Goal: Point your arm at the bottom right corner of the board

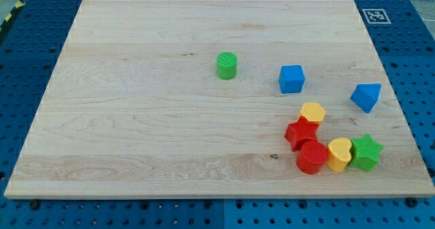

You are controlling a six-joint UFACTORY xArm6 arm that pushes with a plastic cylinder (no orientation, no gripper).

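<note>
The wooden board (170, 120) fills most of the camera view. Its bottom right corner (429, 195) is bare. My tip and the rod do not show in the view. Near that corner a cluster of blocks lies together: a green star (366, 152), a yellow heart (339, 153), a red cylinder (312, 157), a red star (300, 132) and a yellow hexagon-like block (312, 113). A blue triangular block (366, 96) lies above them at the right. A blue cube (291, 79) and a green cylinder (227, 65) lie nearer the middle.
A blue pegboard table (20, 59) surrounds the board. A small black-and-white marker tag (376, 15) sits at the board's top right corner.
</note>
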